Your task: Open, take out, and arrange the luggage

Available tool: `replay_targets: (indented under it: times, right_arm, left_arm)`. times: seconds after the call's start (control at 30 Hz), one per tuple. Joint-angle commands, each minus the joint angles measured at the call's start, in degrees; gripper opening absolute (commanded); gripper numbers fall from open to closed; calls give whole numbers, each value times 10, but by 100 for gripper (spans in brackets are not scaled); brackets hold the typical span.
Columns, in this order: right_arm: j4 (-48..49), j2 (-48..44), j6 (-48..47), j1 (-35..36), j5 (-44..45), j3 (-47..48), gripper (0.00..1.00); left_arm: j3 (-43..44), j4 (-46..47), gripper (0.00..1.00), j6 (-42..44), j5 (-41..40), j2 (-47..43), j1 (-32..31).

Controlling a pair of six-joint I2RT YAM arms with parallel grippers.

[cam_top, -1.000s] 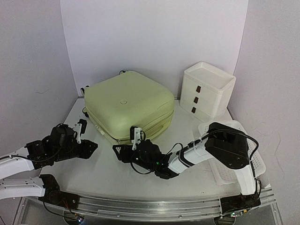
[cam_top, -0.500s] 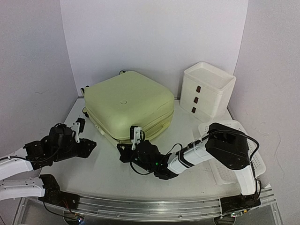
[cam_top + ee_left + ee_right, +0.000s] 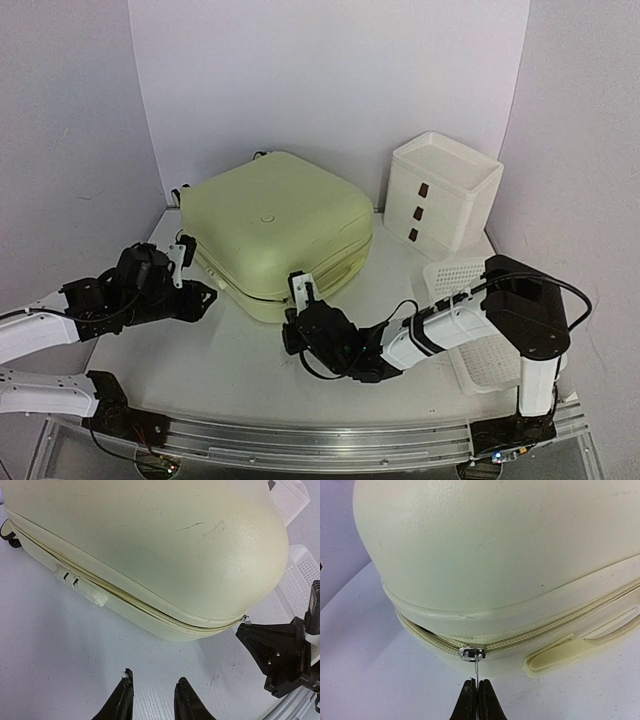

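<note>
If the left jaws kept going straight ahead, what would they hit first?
Probably the luggage: its side wall just below the zipper lies straight ahead across a stretch of table. Exact depth is unclear.

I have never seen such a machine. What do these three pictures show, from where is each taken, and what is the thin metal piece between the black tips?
Two robot arms are bolted to a table. One picture looks down from above; two come from wrist cameras. On the table lie a pale green suitcase, a white drawer box and a mesh basket. The right arm holds the suitcase's zipper pull, that metal piece, in shut jaws. The left arm has open, empty jaws.
</note>
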Motion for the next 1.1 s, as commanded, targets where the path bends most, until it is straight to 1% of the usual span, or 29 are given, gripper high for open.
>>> replay_targets:
  times: [0.0, 0.17, 0.27, 0.33, 0.43, 0.53, 0.6, 0.67, 0.73, 0.77, 0.83, 0.97, 1.07]
  right_arm:
    - [-75, -49, -75, -25, 70, -31, 0]
    - [-86, -74, -109, -78, -37, -43, 0]
    - [-84, -91, -125, -109, -87, -54, 0]
    - [-86, -97, -135, -128, -112, -54, 0]
    - [-90, -104, -146, -149, -134, -56, 0]
    - [-92, -107, -141, -176, -161, -59, 0]
    - [-92, -108, -141, -183, -176, -58, 0]
    - [-93, -107, -145, -183, -181, -57, 0]
    - [-91, -105, -146, -183, -183, -58, 0]
    - [-89, -105, -145, -183, -186, -59, 0]
    - [-87, -105, -144, -183, -192, -60, 0]
    - [-80, -108, -142, -183, -201, -65, 0]
    - [-74, -114, -142, -183, -206, -71, 0]
  left_arm:
    - [45, 21, 32, 25, 33, 21, 1]
    - [62, 31, 49, 37, 65, 44, 1]
    - [71, 37, 56, 32, 77, 60, 1]
    - [72, 46, 59, 18, 80, 71, 1]
    - [56, 75, 59, -32, 75, 91, 2]
    - [40, 105, 57, -103, 89, 114, 17]
    - [25, 126, 56, -166, 121, 130, 52]
    - [-11, 194, 54, -226, 192, 142, 107]
    - [-39, 273, 53, -274, 224, 154, 137]
    - [-44, 293, 54, -289, 227, 160, 144]
    - [-39, 302, 57, -306, 211, 168, 149]
    - [-40, 322, 68, -341, 184, 181, 164]
    - [-46, 367, 69, -374, 198, 207, 186]
